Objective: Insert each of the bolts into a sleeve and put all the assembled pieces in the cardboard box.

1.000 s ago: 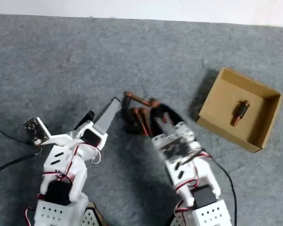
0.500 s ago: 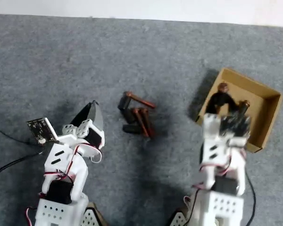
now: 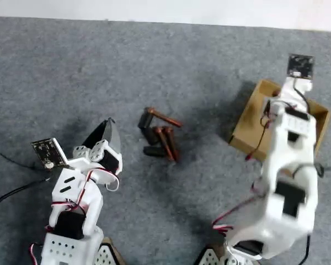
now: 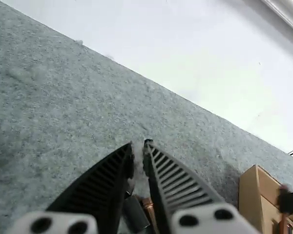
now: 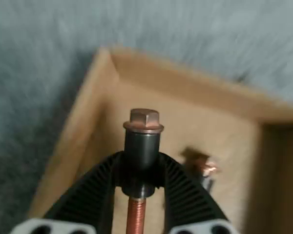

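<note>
One assembled bolt and sleeve (image 5: pixel 142 141) pinched between the right arm's fingers (image 5: pixel 107 180) over the cardboard box (image 5: pixel 83 126), a second piece (image 5: pixel 201 168) lying inside, in the right wrist view. From the high view, loose bolts and sleeves (image 3: pixel 160 138) heaped on the surface (image 3: pixel 71 66), near the left arm's fingers (image 4: pixel 163 178), almost closed, empty.

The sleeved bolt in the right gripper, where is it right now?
In the right wrist view, the sleeved bolt is clamped in the right gripper over the inside of the cardboard box, near a second assembled piece lying inside.

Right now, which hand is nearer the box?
Right. The right hand hangs over the box, gripping a piece; the left hand sits well off, past the loose bolts.
</note>
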### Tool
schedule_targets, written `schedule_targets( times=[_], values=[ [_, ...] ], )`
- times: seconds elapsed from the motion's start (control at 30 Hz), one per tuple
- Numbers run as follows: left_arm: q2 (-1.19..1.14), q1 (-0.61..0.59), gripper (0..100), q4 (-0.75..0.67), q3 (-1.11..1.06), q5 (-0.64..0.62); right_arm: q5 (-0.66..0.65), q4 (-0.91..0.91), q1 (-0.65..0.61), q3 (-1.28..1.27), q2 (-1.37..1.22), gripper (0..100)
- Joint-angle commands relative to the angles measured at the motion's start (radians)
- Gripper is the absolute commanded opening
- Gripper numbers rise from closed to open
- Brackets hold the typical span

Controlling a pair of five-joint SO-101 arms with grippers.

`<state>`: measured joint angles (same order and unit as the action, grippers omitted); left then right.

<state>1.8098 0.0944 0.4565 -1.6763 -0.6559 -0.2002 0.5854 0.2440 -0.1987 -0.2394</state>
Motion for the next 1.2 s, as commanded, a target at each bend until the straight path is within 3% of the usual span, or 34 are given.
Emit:
schedule_targets(
  times=[0.0,0.13,0.33,0.6,0.87,1.17],
  values=[
    [0.012,-0.013,5,-0.002,-0.019,0.006,0.084,0.099,0.005,0.219,-0.099,0.6],
    [0.012,-0.013,5,-0.002,-0.019,0.006,0.137,0.185,-0.004,0.286,-0.137,2.3],
    [0.012,-0.013,5,-0.002,-0.019,0.006,0.13,0.225,-0.074,0.289,-0.139,17.5],
    [0.012,-0.013,5,-0.002,-0.019,0.006,0.138,0.377,-0.179,0.32,-0.111,17.6],
    [0.012,-0.015,5,-0.002,-0.019,0.006,0.138,0.472,-0.378,0.275,0.194,17.6],
    [0.012,-0.048,5,-0.002,-0.019,0.005,0.137,0.418,-0.751,-0.064,0.516,17.6]
  ],
)
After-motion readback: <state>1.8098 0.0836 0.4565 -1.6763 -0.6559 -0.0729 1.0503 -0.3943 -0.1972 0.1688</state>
